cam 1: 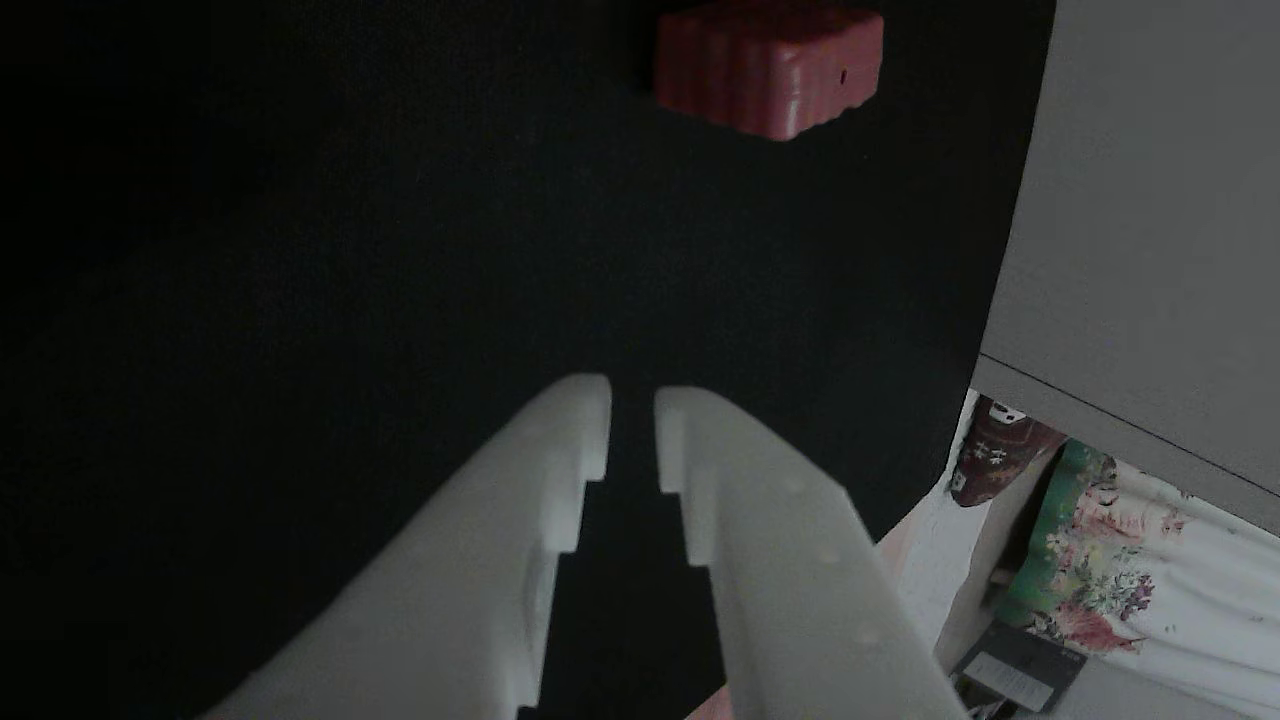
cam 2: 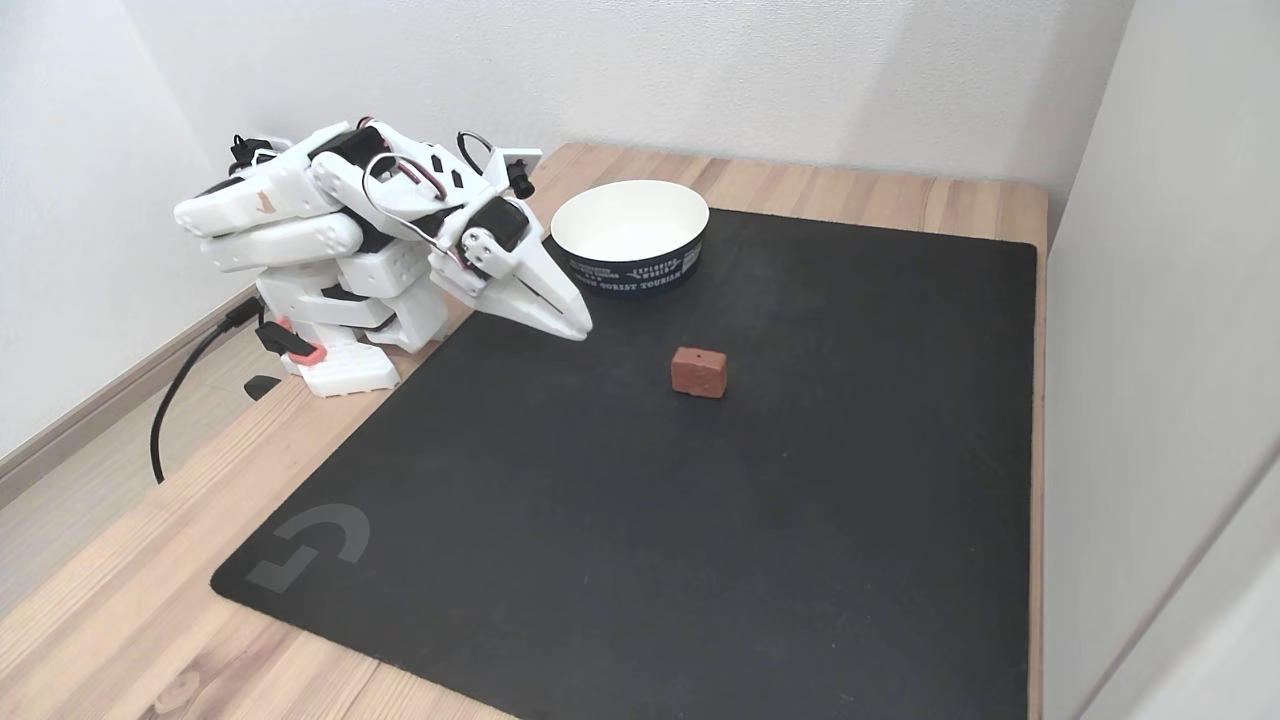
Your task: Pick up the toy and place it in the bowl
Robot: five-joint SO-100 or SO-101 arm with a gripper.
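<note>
In the fixed view, a black mat [cam 2: 700, 520] covers most of a wooden table [cam 2: 120, 590]. The toy [cam 2: 698, 372] lies on the mat near its middle. The bowl [cam 2: 630, 236] stands at the mat's far edge. The white arm [cam 2: 340, 240] sits folded off the mat's left side, its gripper [cam 2: 578, 326] hanging over the mat, apart from the toy, its 2 fingers close together.

Red toy [cam 2: 698, 372], white bowl [cam 2: 630, 222], black mat [cam 2: 700, 520]

On the bowl's [cam 2: 630, 236] dark outer band we read pale lettering, roughly "EXPLORING WORLD" above "FOREST TOURISM", though it is small. At seven o'clock on the black mat [cam 2: 640, 520] sits a grey G-shaped logo [cam 2: 310, 545].
</note>
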